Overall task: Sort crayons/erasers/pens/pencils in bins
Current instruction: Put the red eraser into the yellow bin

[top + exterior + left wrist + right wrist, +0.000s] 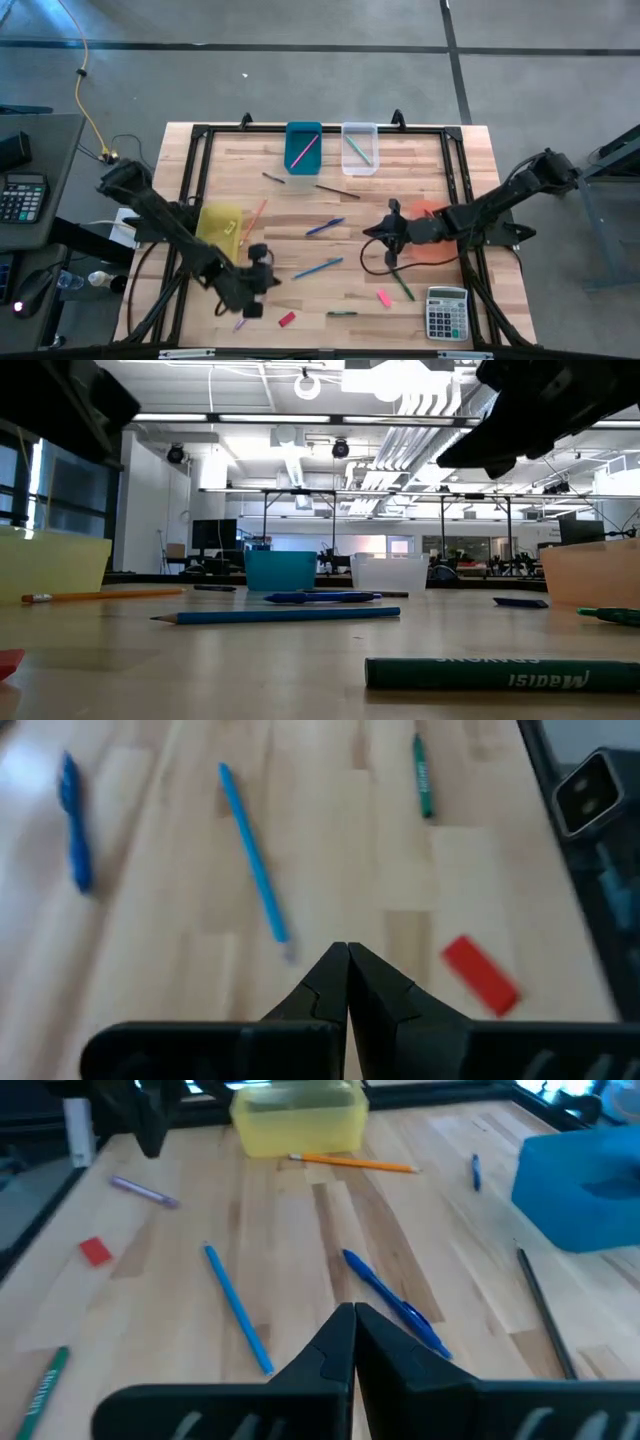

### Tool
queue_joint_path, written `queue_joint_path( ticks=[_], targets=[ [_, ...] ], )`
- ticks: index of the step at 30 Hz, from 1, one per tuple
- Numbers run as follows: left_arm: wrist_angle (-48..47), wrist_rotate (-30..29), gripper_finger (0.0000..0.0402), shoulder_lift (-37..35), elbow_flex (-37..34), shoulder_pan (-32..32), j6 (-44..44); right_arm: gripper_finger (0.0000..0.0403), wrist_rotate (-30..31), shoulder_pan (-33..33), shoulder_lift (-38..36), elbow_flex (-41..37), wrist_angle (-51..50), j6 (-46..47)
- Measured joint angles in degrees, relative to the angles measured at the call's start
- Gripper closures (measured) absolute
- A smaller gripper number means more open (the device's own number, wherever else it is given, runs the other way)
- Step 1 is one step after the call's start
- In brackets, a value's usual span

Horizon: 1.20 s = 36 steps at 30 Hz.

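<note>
My left gripper (266, 272) hovers shut over the near left of the table, empty; in its wrist view the gripper (347, 956) points past a red eraser (481, 975) toward a blue pencil (252, 865). My right gripper (368, 235) hangs shut and empty over the table's middle, above a blue pen (395, 1302). A pink eraser (384, 297) lies flat near the front. The yellow bin (220, 228), the teal bin (303, 147), the clear bin (360, 147) and the orange bin (430, 240) stand on the table.
Loose on the wood lie an orange pencil (256, 215), a purple crayon (240, 323), a green crayon (341, 313), a green marker (402, 285) and two dark pens (337, 190). A grey calculator (447, 312) sits at the near right corner. The right arm passes over the orange bin.
</note>
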Motion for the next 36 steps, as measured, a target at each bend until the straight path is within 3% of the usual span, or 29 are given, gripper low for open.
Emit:
queue_joint_path(
  ticks=[7,16,22,29,36],
  targets=[
    [-6.6,0.0,0.0378,8.9,11.7,-3.5,-11.8,0.0403,0.0,1.8,0.0,0.2,0.7,-2.6],
    [-11.1,5.0,0.0287,19.5,23.8,-3.8,-16.1,0.0403,-0.3,1.8,0.0,0.3,-0.3,-2.8],
    [-17.7,5.2,0.0232,25.7,30.2,-3.8,-19.9,0.0403,-2.7,1.8,0.0,0.3,-1.1,-4.0],
    [-20.5,7.0,0.0195,29.7,31.6,-3.6,-28.7,0.0403,-5.1,2.3,0.0,0.3,-1.3,-6.3],
    [-23.3,9.5,0.0188,31.6,31.6,-3.7,-34.9,0.0403,-5.1,4.4,0.0,0.3,-1.3,-9.3]
  ],
)
